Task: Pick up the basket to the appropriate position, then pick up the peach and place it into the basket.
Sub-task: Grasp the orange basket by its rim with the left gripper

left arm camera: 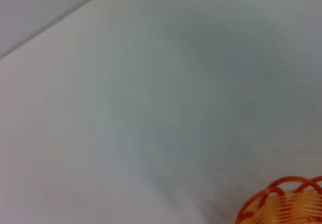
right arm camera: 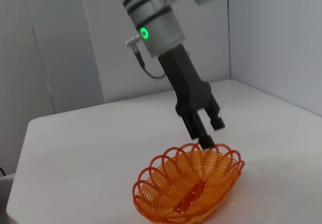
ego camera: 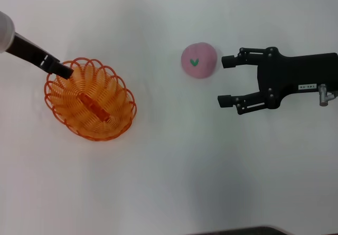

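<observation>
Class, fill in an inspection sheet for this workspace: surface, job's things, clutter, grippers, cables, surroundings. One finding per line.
Surface: white table, plain.
Job's things: orange basket on the robot's left side, resting flat on the table; pink peach lying apart from it, outside the basket.
Clutter: nothing seen.
Grippers: left gripper open at the basket's rim; right gripper open, beside the peach, not touching it.
Cables: a short cable on the left arm's wrist.
Surroundings: pale wall panels behind the table.
</observation>
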Controlling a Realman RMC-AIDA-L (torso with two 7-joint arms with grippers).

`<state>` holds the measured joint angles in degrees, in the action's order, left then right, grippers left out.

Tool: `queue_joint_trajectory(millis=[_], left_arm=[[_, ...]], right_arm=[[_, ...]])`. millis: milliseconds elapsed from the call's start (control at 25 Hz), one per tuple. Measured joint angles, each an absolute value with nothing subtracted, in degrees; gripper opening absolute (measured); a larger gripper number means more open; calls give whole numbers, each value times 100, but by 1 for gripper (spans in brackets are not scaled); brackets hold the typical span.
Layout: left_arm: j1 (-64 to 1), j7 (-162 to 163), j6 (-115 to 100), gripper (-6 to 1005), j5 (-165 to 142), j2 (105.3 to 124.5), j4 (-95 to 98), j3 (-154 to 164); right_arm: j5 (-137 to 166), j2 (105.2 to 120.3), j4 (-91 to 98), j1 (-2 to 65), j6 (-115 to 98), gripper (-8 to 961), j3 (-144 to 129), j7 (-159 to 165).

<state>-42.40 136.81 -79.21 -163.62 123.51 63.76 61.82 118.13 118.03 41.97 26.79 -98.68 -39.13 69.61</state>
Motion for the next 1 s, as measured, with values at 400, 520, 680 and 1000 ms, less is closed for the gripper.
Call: queue_joint_trajectory(millis=[400,520,680,1000], left_arm=[[-4377,13914,-7605,713,-16367,12341,5862,6160],[-4383,13949,-7524,649,-16366,12331,5802,6151],[-4389,13950,-7520,563,-16365,12321,5775,6151],[-4397,13954,-7569,273,-16361,12324,5680,6155]], right_arm=[[11821,11811,4174,2698,-9829,945,-3920,6961],[11822,11815,4174,2698,-9826,945,-3920,6961],[11822,11815,4174,2698,-9826,945,-3920,6961],[11821,11834,4165,2687,-9825,944,-3920,6950]])
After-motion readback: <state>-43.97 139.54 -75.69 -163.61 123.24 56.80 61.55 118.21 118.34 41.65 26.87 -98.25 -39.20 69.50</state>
